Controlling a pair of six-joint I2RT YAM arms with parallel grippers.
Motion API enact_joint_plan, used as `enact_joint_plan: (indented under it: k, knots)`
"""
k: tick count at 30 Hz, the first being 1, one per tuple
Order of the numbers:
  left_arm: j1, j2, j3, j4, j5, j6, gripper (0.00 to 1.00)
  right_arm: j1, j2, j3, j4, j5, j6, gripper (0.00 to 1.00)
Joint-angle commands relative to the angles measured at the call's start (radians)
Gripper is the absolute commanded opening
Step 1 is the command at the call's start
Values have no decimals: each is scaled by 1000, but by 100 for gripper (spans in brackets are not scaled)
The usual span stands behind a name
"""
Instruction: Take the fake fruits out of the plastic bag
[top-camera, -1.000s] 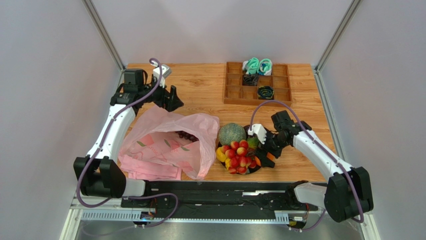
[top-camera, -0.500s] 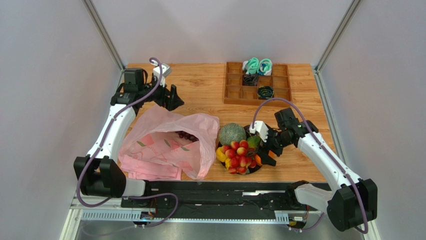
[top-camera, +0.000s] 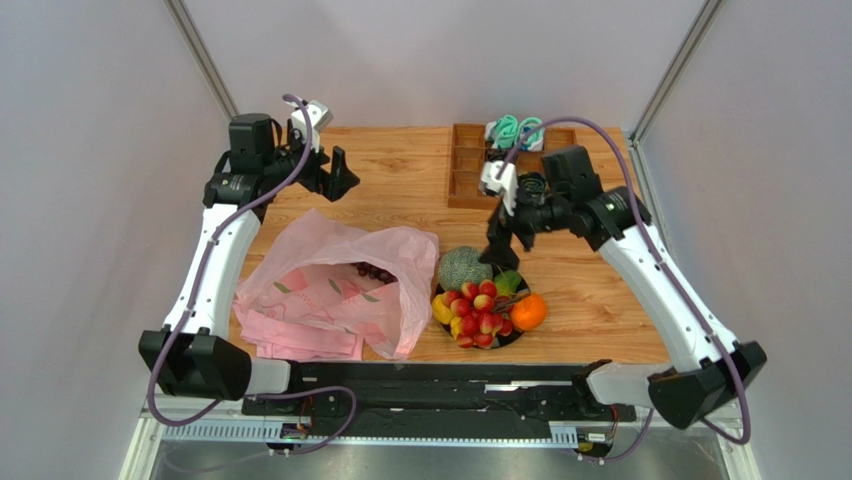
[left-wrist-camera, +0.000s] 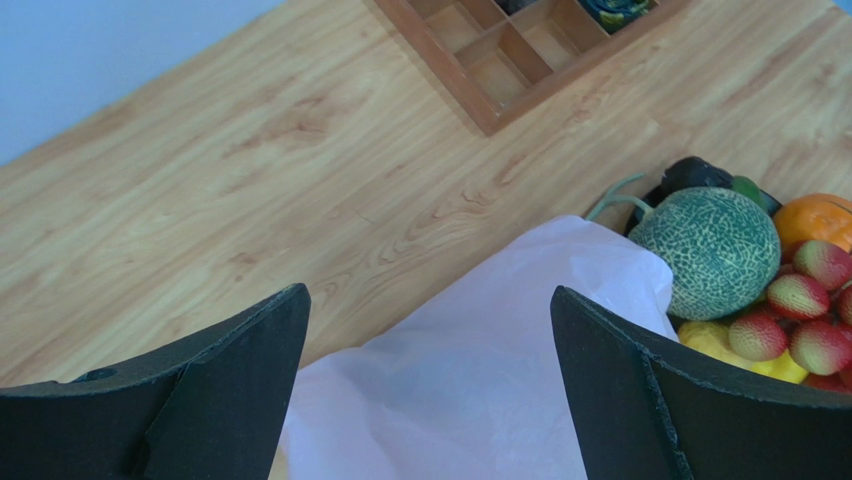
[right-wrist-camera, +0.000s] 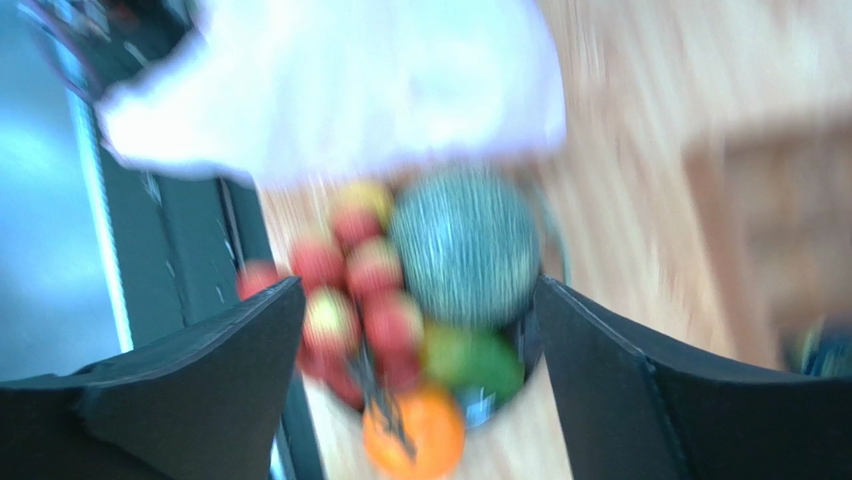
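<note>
The left gripper, fingers spread and empty, hangs over the far-left of the wooden table, just behind the thin translucent pink plastic bag. Dark purple plastic grapes lie inside the bag's mouth, nearward and right of that gripper. Further right, the netted grey-green melon, small red berries and orange sit heaped outside the bag. The right gripper, also spread and empty, points down above the melon, arm raised.

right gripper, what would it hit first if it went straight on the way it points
Most likely the melon, dead ahead of the right gripper in its blurred wrist view; depth is unclear.
</note>
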Motion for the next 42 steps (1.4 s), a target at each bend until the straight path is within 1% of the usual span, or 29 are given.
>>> enact_joint_plan:
  k: [1, 2, 4, 5, 6, 7, 9, 12, 13, 14, 18, 22, 24, 25, 26, 28, 29, 32, 34, 38, 39, 42]
  knots:
    - [26, -102, 78, -53, -106, -17, 99, 165, 136, 210, 87, -141, 141, 81]
    - [35, -111, 85, -63, -114, -37, 99, 237, 183, 265, 119, -110, 148, 80]
    - [53, -121, 125, -86, -123, -70, 99, 296, 245, 335, 116, -95, 139, 76]
    - [53, -113, 154, -149, -131, -71, 99, 340, 273, 400, 98, -88, 131, 75]
    - [53, -81, 189, -193, -147, -74, 99, 360, 324, 428, 84, -88, 114, 73]
    - [60, -61, 263, -283, -154, -81, 99, 377, 345, 451, 73, -88, 105, 70]
    - [73, -24, 315, -343, -148, -101, 99, 431, 394, 508, 50, -91, 97, 66]
    - [141, -67, 293, -310, -91, -233, 99, 511, 428, 560, 32, -73, 102, 62]
    - [161, -76, 282, -296, -80, -247, 99, 534, 441, 568, 29, -62, 103, 59]
    - [164, -88, 285, -300, -68, -250, 99, 572, 445, 568, 38, -46, 106, 59]
    - [165, -136, 288, -317, -49, -229, 99, 635, 463, 565, 90, -27, 114, 58]
    - [165, -185, 270, -317, -68, -193, 99, 698, 547, 568, 122, 33, 59, 54]
    - [167, -202, 265, -317, -82, -187, 99, 709, 586, 560, 162, 100, 106, 52]
    - [167, -207, 265, -320, -80, -187, 99, 704, 609, 568, 202, 125, 150, 52]
    - [167, -217, 262, -323, -79, -187, 99, 701, 660, 579, 213, 183, 234, 52]
    - [165, -225, 253, -322, -80, -187, 99, 686, 707, 599, 225, 237, 289, 51]
    - [167, -234, 247, -322, -82, -187, 99, 681, 730, 602, 246, 305, 321, 52]
    - [167, -260, 219, -311, -89, -163, 99, 654, 797, 593, 293, 423, 350, 53]
    - [167, -273, 193, -302, -85, -161, 99, 628, 849, 594, 309, 496, 384, 58]
    - [167, -297, 158, -299, -56, -160, 99, 595, 923, 608, 334, 544, 424, 62]
    - [167, -303, 141, -296, -51, -164, 99, 589, 938, 625, 334, 551, 437, 64]
    - [167, -323, 109, -284, -25, -179, 99, 569, 992, 660, 343, 582, 451, 65]
